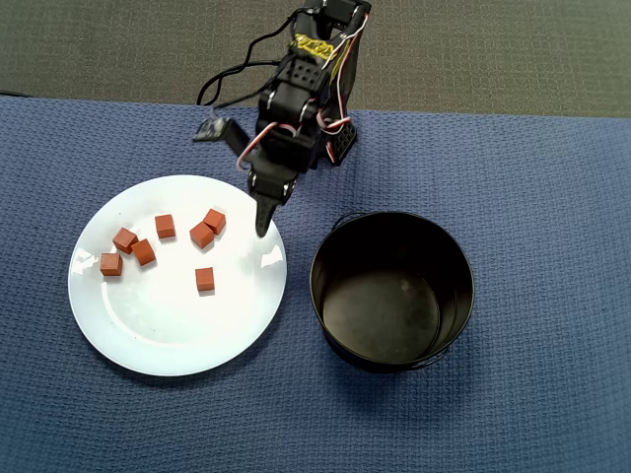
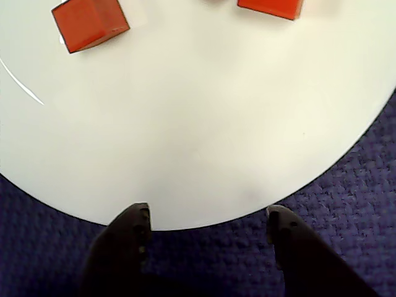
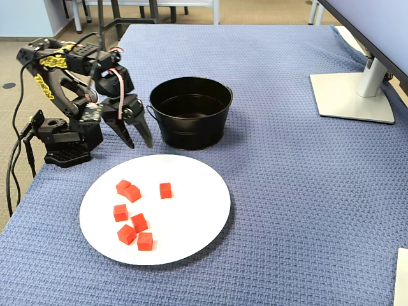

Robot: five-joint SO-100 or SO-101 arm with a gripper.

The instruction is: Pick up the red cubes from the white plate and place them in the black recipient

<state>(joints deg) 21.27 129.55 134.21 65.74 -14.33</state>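
Jaws parted wide, empty: gripper [image 3: 136,141] above white plate [image 3: 197,217] rim, toward table's arm-base edge; seven red cubes [image 3: 132,193] on plate; black recipient [image 3: 190,121] beside.

Seven red cubes [image 1: 205,279] lie on one white plate [image 1: 158,335]; one black pot [image 1: 394,345], one robot arm [image 1: 296,108], and one monitor stand [image 3: 354,95] share the tabletop [image 3: 287,210].

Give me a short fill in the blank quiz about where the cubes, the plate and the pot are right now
1. All seven red cubes lie on the white ____.
2. The black pot holds ____ cubes.
3. The gripper is open and holds ____.
4. In the overhead view, the pot sits to the plate's ____.

Missing words: plate; no; nothing; right
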